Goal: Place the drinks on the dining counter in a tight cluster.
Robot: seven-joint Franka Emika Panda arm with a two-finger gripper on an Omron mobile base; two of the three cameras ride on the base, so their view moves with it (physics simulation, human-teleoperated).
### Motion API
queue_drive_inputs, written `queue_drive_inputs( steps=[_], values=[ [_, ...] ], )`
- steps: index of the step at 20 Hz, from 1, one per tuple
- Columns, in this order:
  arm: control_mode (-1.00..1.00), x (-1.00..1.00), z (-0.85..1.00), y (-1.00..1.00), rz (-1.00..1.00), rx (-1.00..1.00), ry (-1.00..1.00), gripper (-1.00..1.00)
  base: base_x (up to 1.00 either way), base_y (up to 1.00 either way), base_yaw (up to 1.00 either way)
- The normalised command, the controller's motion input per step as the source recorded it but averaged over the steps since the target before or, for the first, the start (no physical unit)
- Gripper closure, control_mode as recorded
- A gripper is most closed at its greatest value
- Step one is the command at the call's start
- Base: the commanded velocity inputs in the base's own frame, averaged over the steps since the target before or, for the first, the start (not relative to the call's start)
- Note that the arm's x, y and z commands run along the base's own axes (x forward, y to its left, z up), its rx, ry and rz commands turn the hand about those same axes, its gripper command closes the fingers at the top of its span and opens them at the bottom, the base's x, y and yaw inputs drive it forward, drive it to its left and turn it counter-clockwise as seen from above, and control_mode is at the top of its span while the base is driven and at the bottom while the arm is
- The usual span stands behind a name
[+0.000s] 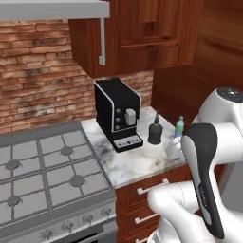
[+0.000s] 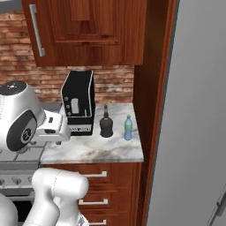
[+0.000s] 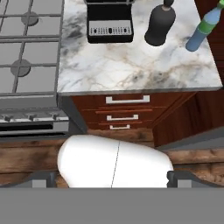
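Note:
Two drinks stand at the back right of a small marble worktop (image 3: 131,65). One is a squat black thin-necked bottle (image 1: 155,133) (image 2: 106,126) (image 3: 159,26). To its right is a small blue bottle with a green band (image 1: 179,127) (image 2: 128,129) (image 3: 202,29). My gripper (image 3: 112,178) is open, its fingertips (image 3: 43,179) wide apart with nothing between them. It hangs high in front of the worktop's drawers, well short of both bottles. The dining counter is out of view.
A black coffee machine (image 1: 117,114) (image 2: 78,101) (image 3: 109,19) stands left of the bottles. A gas stove (image 1: 42,171) (image 3: 26,48) adjoins the worktop on the left. Wood cabinets (image 1: 137,38) hang above, and a tall wood panel (image 2: 152,88) and grey fridge side (image 2: 194,110) close off the right.

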Motion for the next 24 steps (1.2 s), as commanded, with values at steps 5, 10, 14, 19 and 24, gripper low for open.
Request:
queue_drive_inputs(
  steps=[5,10,14,19,24],
  values=[
    [1.0,0.0,0.0,0.0,0.0,0.0,0.0,-1.0,0.43,0.07,-0.51],
    [1.0,0.0,0.0,0.0,0.0,0.0,0.0,-1.0,0.63,-0.01,-0.06],
    [1.0,0.0,0.0,0.0,0.0,0.0,0.0,-1.0,0.87,-0.51,0.0],
    [1.0,0.0,0.0,0.0,0.0,0.0,0.0,-1.0,0.75,-0.9,0.13],
    [1.0,0.0,0.0,0.0,0.0,0.0,0.0,-1.0,0.91,-0.4,0.09]
  ],
)
